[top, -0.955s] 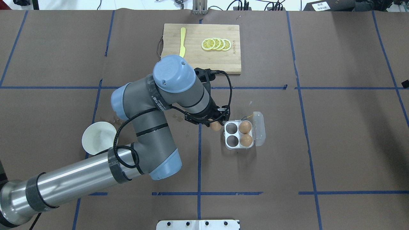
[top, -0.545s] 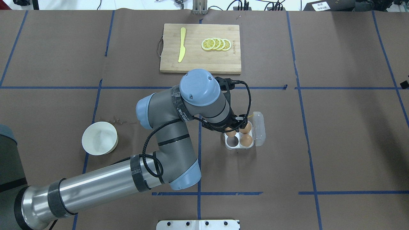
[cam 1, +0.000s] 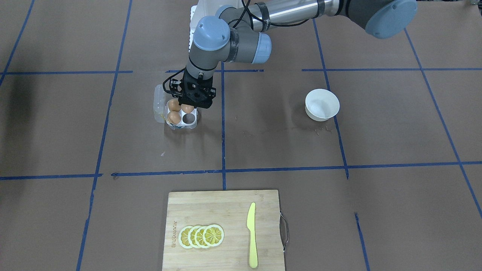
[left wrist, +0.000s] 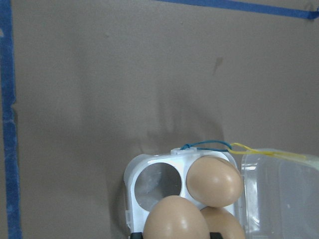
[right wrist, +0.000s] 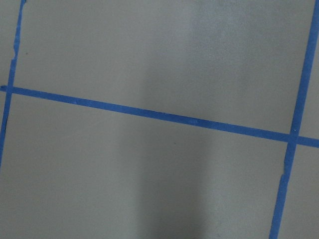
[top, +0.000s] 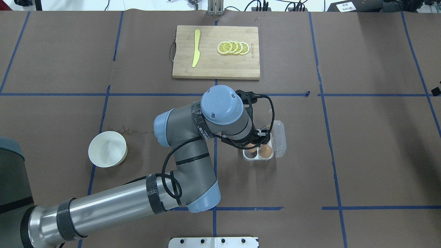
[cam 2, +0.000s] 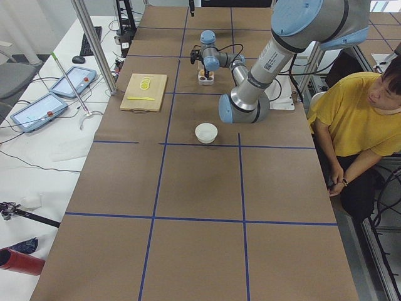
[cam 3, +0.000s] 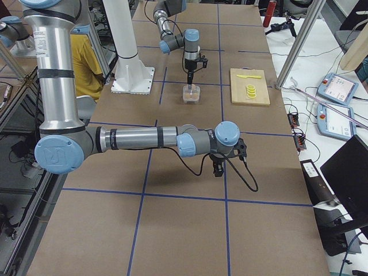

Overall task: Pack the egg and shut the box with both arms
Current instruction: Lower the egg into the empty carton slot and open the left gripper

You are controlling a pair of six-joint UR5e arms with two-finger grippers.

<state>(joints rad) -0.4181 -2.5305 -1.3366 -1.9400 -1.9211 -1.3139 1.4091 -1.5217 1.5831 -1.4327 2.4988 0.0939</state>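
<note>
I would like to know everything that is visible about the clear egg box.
The box is small, of clear plastic, with four cups. Its hinged lid lies open on the robot's right side, a yellow string at the far edge. Two cups hold eggs, one is empty; the left gripper holds the egg over the fourth.

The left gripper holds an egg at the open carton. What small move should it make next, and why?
Probably lower the left gripper straight down a little. Its jaws are shut on the egg, which is over the cup of the box on the robot's near left; whether it rests inside I cannot tell. The two other eggs fill the cups to its right.
</note>
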